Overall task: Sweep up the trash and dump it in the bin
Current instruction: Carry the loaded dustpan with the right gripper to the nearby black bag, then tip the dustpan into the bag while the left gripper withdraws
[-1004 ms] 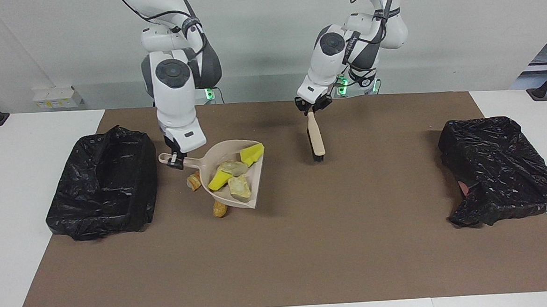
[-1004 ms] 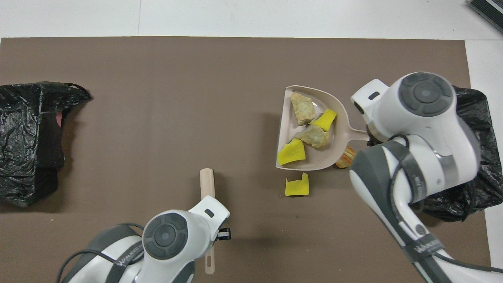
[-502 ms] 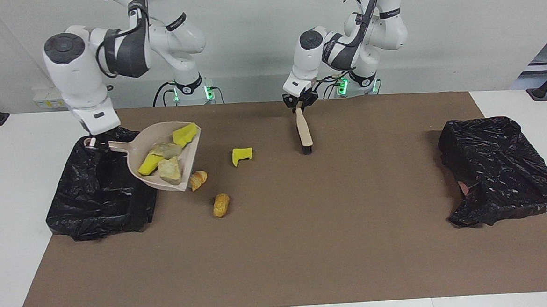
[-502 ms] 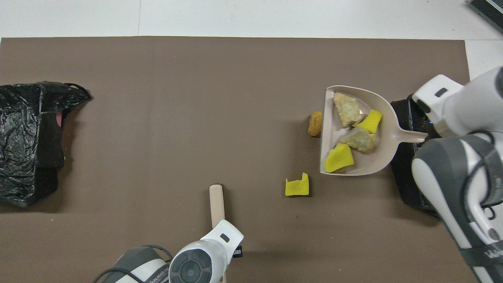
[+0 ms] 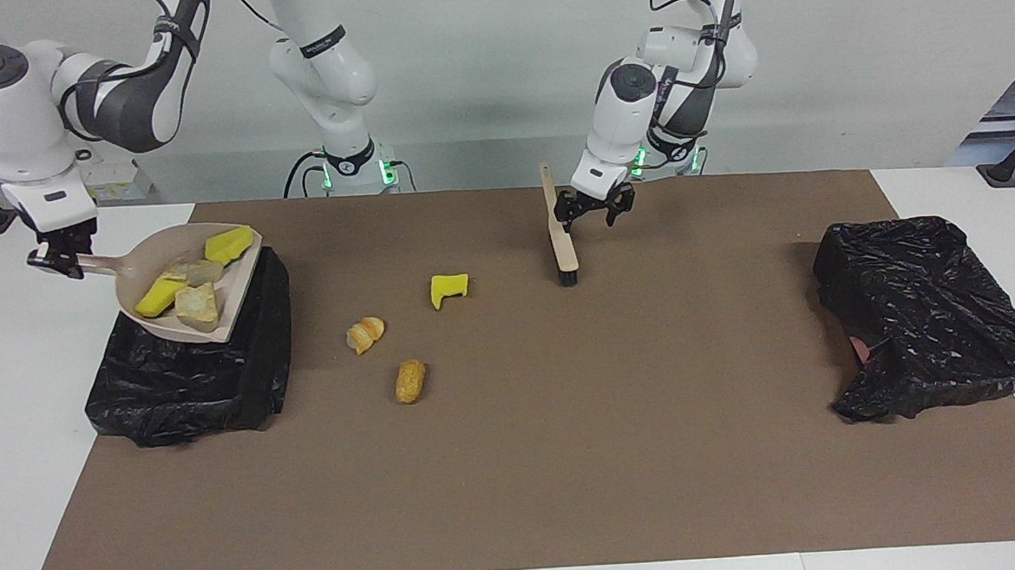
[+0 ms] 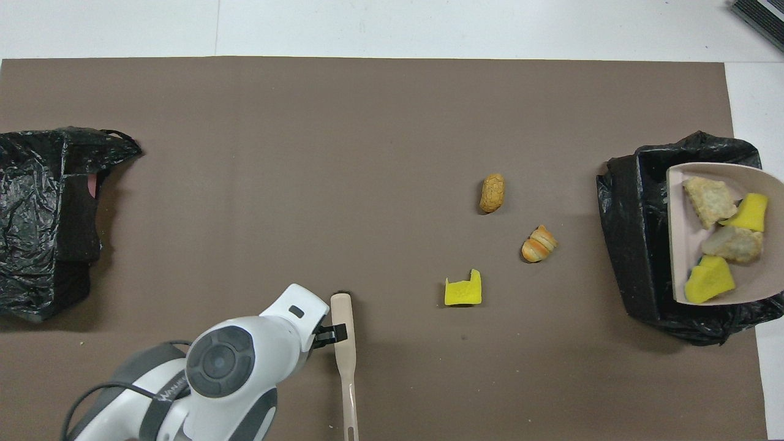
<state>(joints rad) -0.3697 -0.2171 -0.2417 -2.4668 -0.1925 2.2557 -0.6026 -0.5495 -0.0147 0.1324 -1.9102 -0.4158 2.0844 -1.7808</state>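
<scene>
Starting at the right arm's end of the tabletop (image 5: 8, 363): the right gripper (image 5: 59, 256) is clamped on the pan's handle. A second ago that pan (image 5: 129, 266) sat mid-tabletop. Now we see it up in the air over the bin (image 5: 191, 388), close to level, nothing tipped out. Four bits of trash (image 5: 198, 305) are riding in it: two yellow, two pale lumps.

Moving along, three bits got left on the mat (image 5: 517, 476). The bun (image 5: 365, 334) lies nearest the bin, the roll (image 5: 409, 381) just beside it, farther from the robots, and the sponge (image 5: 449, 288) sits toward the tabletop's middle. The pan left them behind, and we reckon they need a second sweep.

On to the brush (image 5: 562, 239), lying flat near the robots' edge. The left gripper (image 5: 595, 209) has just let go of it and hangs open right beside the handle. So sweeping is paused, we'd say.

Last, at the left arm's end, the second bin (image 5: 926, 315) sits untouched. The next call, as we judge it, is a tilt of the pan so its load slides into the bag.
</scene>
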